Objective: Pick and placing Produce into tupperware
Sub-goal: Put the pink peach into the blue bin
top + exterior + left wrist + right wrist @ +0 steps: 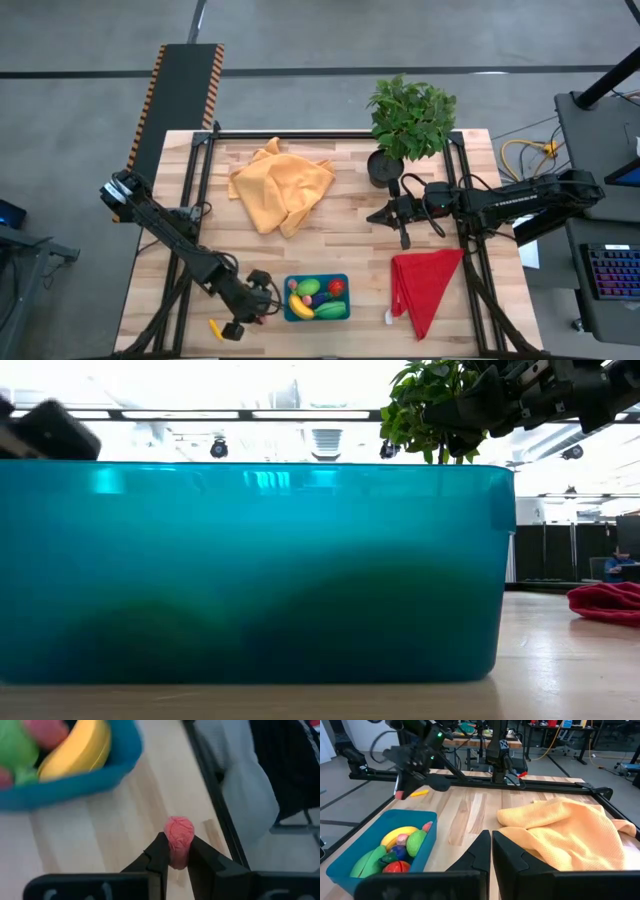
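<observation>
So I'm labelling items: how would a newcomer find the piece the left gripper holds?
Start at the teal tupperware on the table's near edge. Just outside its left end, the left gripper pinches a small pink piece, the only produce lifted off the wood.

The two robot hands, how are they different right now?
The left gripper has its fingers pinched on a small pink piece; the right gripper has its fingers shut on nothing.
The left gripper sits low beside the blue tupperware at the table's near edge; the right gripper waits farther back, between the potted plant and the red cloth.
Both are dark and two-fingered.
</observation>
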Tool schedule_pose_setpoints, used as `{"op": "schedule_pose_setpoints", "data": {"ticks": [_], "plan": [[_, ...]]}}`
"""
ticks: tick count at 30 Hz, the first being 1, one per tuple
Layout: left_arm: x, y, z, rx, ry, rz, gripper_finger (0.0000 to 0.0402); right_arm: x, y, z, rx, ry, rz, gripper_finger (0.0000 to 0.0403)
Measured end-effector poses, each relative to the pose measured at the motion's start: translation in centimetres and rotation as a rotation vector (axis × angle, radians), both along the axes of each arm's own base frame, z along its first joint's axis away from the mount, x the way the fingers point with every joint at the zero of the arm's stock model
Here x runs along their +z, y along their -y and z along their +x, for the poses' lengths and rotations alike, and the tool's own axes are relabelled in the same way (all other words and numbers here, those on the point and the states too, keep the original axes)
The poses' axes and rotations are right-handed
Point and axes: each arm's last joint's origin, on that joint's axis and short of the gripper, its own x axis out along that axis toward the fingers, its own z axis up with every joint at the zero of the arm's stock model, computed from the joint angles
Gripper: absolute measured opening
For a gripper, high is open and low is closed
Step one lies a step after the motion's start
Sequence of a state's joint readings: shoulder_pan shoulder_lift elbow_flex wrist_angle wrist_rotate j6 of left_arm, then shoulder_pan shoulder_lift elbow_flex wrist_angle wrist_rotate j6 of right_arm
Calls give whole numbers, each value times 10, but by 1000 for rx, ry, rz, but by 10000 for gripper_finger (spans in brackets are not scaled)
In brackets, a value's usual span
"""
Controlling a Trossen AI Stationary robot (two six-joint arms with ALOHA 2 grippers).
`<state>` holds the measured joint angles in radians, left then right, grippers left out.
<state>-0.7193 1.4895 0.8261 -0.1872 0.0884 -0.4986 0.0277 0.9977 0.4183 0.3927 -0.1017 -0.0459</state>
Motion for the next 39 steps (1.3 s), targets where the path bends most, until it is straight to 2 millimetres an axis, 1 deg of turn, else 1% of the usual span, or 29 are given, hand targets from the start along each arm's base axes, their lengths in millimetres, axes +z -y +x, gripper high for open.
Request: {"op": "schedule_pose_setpoints", "data": {"ticks": [7,10,11,13,16,20,23,28,33,39], "plan": [[13,7,9,-182,281,17,33,0,0,0,0,0,0,9],[19,9,14,-221,426,54,33,0,0,0,0,0,0,9],[21,8,17,-203,473,90,33,0,0,0,0,0,0,9],[25,4,23,-111,557,159,33,0,0,0,0,0,0,9],[30,-1,30,-39,629,199,33,0,0,0,0,0,0,9],[31,-10,37,9,624,194,33,0,0,0,2,1,-7,9],[29,-19,42,113,605,204,33,0,0,0,2,1,-8,9],[19,-32,44,226,530,187,33,0,0,0,2,1,-8,9],[13,-35,42,227,475,224,27,0,0,0,2,1,-8,9],[12,-36,41,226,466,234,23,0,0,0,2,1,-8,9]]}}
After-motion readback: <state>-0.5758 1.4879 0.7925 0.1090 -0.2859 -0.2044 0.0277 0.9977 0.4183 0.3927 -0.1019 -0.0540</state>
